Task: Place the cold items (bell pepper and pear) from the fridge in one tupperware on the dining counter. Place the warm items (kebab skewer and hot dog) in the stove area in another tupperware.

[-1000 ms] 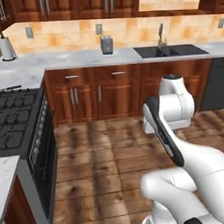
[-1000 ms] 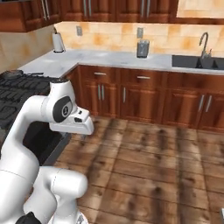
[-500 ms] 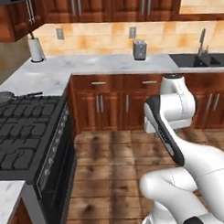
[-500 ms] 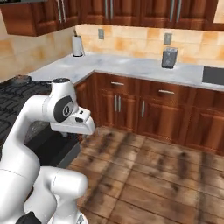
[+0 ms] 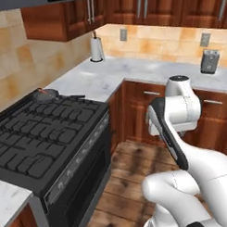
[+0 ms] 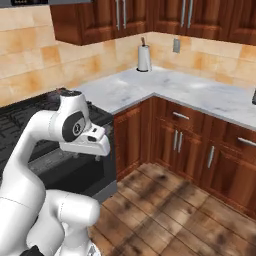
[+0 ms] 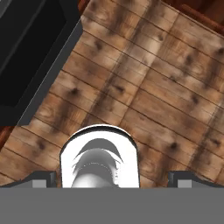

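The black gas stove stands at the left in the left base view and behind my arm as the stove in the right base view. A dark pan rests on its far corner; I cannot tell what lies in it. My gripper points down at the wooden floor, open, with nothing held between its fingertips. The arm is folded close to the base, its hand hanging in front of the oven. Bell pepper, pear, tupperware, fridge and dining counter are out of view.
A marble counter runs round the corner over brown cabinets. On it stand a paper towel roll and a grey appliance. Wooden floor lies open ahead. The oven's black corner is near the hand.
The base has turned left, so the whole scene has slid right: the sink has left view and the stove and corner counter have come in. The arm keeps its folded pose.
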Motion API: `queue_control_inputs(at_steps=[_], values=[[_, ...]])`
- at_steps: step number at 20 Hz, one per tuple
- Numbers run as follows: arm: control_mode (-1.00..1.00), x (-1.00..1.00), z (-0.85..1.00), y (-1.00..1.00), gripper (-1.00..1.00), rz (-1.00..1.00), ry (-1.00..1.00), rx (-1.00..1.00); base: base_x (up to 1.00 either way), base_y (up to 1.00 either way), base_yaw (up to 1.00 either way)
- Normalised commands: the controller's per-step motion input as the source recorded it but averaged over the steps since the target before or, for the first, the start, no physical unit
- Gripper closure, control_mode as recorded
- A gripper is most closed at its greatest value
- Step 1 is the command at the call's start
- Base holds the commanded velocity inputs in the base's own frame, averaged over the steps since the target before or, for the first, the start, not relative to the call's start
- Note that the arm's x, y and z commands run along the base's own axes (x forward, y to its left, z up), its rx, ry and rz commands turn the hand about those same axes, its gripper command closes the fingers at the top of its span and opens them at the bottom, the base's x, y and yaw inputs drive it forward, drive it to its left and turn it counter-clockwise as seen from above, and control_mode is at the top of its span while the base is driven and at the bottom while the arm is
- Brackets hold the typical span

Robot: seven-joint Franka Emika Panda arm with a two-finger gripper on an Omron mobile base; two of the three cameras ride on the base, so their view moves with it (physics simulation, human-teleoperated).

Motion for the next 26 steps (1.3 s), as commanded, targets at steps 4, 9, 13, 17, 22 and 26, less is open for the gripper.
queue_control_inputs(at_steps=[4,9,13,17,22,26], values=[[1.00,0.00,0.00,0.00,-1.00,0.00,0.00,0.00,0.87,-0.45,0.73],[1.00,0.00,0.00,0.00,-1.00,0.00,0.00,0.00,0.46,-0.44,0.82],[1.00,0.00,0.00,0.00,-1.00,0.00,0.00,0.00,0.17,-0.58,0.79],[1.00,0.00,0.00,0.00,-1.00,0.00,0.00,0.00,0.11,-0.85,0.66],[1.00,0.00,0.00,0.00,-1.00,0.00,0.00,0.00,0.02,-0.99,0.56],[1.00,0.00,0.00,0.00,-1.00,0.00,0.00,0.00,0.16,-1.00,0.53]])
